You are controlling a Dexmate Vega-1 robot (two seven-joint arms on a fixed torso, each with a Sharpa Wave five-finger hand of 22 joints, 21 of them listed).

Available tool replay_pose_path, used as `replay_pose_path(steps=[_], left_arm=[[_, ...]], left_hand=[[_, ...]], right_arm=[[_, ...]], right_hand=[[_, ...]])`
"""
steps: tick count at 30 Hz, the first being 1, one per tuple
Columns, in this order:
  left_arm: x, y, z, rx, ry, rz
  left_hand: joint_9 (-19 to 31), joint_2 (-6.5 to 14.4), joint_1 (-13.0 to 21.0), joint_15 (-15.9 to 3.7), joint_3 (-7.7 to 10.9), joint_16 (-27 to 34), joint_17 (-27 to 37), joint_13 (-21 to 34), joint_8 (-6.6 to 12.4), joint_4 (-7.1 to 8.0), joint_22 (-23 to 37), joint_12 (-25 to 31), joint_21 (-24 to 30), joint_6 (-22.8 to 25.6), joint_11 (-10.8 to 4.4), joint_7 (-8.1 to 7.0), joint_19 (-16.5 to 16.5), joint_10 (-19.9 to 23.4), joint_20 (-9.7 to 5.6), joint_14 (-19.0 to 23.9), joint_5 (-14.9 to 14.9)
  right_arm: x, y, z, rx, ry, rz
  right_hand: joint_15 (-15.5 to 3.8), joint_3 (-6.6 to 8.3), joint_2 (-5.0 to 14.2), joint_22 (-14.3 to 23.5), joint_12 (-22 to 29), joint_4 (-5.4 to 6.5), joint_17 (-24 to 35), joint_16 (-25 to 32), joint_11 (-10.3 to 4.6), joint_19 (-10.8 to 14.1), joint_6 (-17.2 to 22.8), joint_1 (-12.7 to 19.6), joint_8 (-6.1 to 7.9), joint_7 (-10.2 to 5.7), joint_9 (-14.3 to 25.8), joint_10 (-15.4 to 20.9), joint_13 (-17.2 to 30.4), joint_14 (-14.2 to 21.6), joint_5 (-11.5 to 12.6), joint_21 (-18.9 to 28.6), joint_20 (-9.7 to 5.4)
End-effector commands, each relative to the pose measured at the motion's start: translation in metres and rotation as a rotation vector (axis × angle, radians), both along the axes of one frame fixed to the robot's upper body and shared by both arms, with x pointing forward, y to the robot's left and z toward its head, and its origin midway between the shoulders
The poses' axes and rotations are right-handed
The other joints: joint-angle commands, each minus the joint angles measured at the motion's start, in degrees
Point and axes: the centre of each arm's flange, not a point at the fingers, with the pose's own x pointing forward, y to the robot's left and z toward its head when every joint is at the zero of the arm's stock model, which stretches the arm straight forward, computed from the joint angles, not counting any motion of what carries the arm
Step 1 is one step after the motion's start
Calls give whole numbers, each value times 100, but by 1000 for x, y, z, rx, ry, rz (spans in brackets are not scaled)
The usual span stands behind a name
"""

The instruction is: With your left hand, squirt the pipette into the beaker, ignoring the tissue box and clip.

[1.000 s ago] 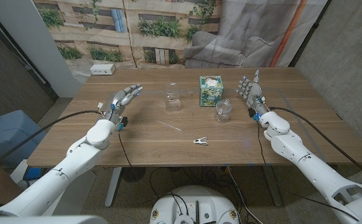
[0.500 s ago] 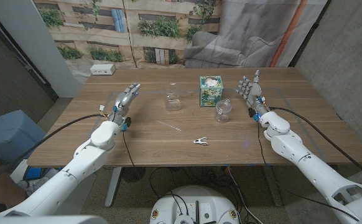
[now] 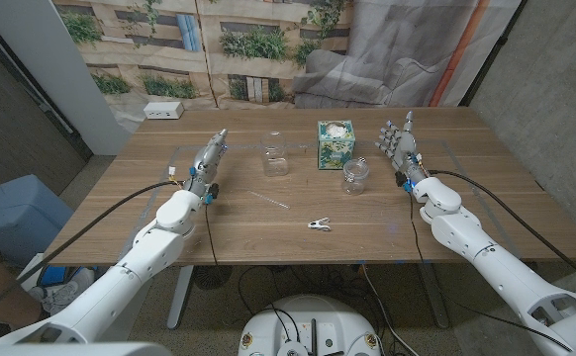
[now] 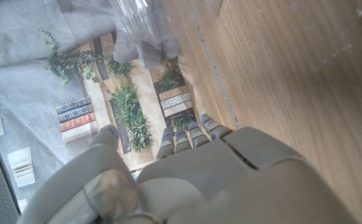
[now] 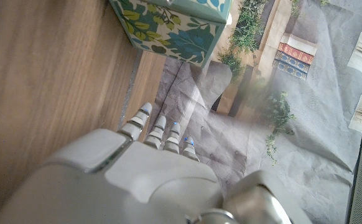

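Observation:
The pipette (image 3: 268,199), thin and clear, lies on the wooden table (image 3: 466,188) near its middle. Behind it stands a clear glass beaker (image 3: 275,155), whose base also shows in the left wrist view (image 4: 145,22). My left hand (image 3: 207,158) is left of the pipette and apart from it, fingers stretched toward the far side, holding nothing. The same hand (image 4: 187,180) is seen from behind in its wrist view. My right hand (image 3: 399,141) stands upright at the right with its fingers apart and nothing in it; its wrist view shows its palm side.
A green patterned tissue box (image 3: 335,144) (image 5: 175,25) stands behind the middle. A second clear glass vessel (image 3: 355,175) stands in front of the box, to its right. A metal clip (image 3: 318,224) lies near the front. A white power strip (image 3: 163,111) sits at the far left corner.
My left arm has swung toward the table's middle, carrying the hand closer to the beaker and pipette, and the hand has turned more edge-on. The right hand has not moved.

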Motion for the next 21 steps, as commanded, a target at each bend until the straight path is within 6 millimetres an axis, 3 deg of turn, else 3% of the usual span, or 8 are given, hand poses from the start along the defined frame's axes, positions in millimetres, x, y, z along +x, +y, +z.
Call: replay_pose_path(steps=[1,8,21], left_arm=[[11,-10,-2,-49,9,-38],[13,-4,-4,-52,16,-20],[4,17,-29,-22,82,-8]], left_hand=[[17,7,-126,4,3,-8,13,0,7,95,19,-19,6,-100,-10,14,-83,-134,-234,-116,41],[12,10,-297,20,76,86,-2,-4,110,190,13,105,91,125,39,69,40,106,-205,124,78],[13,9,-349,17,182,103,-12,-7,119,193,9,140,131,259,26,102,200,297,-133,318,103]], right_arm=[[0,0,0,-1,0,2],[0,0,0,1,0,-2],[0,0,0,1,0,-1]], right_hand=[[-487,-44,335,31,18,-4,26,37,-2,20,7,0,36,-50,9,7,7,-29,29,35,-1],[-481,-43,336,31,13,-4,26,36,-3,17,2,1,34,-52,9,-2,6,-31,30,34,-1],[-481,-44,335,31,14,-5,26,33,2,18,13,1,39,-48,9,4,4,-38,29,34,0]])
